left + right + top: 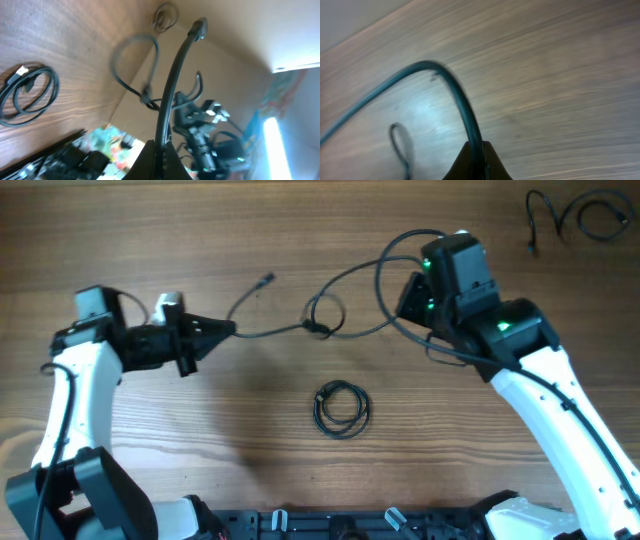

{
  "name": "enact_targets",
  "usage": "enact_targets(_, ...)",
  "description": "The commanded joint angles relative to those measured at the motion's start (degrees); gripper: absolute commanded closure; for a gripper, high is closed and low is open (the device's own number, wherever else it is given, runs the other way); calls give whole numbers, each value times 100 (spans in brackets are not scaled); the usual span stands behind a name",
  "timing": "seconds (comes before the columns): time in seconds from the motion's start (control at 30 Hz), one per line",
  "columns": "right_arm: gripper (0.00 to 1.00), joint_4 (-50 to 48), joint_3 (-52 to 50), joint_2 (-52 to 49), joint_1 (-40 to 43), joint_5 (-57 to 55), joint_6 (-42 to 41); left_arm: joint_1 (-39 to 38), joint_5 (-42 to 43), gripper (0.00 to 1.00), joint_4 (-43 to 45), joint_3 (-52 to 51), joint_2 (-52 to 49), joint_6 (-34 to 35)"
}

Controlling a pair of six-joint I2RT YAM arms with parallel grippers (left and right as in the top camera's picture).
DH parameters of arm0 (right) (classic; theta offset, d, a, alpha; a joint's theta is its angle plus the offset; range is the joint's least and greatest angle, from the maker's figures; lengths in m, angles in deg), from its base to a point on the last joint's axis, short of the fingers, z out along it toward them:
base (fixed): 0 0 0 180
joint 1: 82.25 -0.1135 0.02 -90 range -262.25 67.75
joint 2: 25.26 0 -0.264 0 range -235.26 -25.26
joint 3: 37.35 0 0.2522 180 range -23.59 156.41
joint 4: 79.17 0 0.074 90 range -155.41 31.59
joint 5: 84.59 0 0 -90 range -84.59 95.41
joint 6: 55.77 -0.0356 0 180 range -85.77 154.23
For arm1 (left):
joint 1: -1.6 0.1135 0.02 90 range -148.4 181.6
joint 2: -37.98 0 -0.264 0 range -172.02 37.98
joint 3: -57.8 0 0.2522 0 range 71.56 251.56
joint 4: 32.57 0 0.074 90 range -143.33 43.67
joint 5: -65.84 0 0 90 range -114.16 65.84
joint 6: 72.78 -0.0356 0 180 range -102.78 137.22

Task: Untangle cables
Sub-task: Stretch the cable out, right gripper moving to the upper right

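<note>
A knotted black cable [319, 328] lies at the centre of the wooden worktop [200, 430], strung between both hands. The left hand [228, 328], at nine o'clock of the knot and pointing toward three o'clock, is pressed together on one stretch, with the free plug end [267, 279] beyond it. The right hand [408, 298], at two o'clock with green lights on its arm, pinches the other stretch. A coiled cable [319, 408] rests at six o'clock, and a loose cable [531, 247] at the far two o'clock corner.
</note>
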Motion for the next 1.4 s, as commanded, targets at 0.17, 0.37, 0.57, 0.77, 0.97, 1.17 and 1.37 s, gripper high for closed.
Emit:
enact_targets(0.17, 96, 111, 59, -17, 1220, -649, -57, 1285, -1263, 96, -116, -4, 85, 105)
enact_targets(0.37, 96, 184, 59, -17, 1596, -695, -79, 1624, -2691, 96, -142, -4, 85, 527)
enact_targets(0.57, 96, 269, 59, -20, 2162, -669, -81, 1982, -3359, 96, -140, -4, 85, 632)
enact_targets(0.77, 96, 476, 59, -20, 2223, -1484, -166, 2002, -4022, 96, -136, -4, 85, 634)
enact_targets(0.97, 96, 345, 59, -44, 3036, -1211, -81, 2002, -4800, 96, -195, -4, 85, 955)
enact_targets(1.17, 96, 229, 59, -74, 3541, -1025, 247, 2002, -4782, 96, -101, -4, 85, 957)
enact_targets(1.37, 96, 245, 57, -122, 3832, -1329, 131, 1945, -4839, 96, -46, -4, 85, 1213)
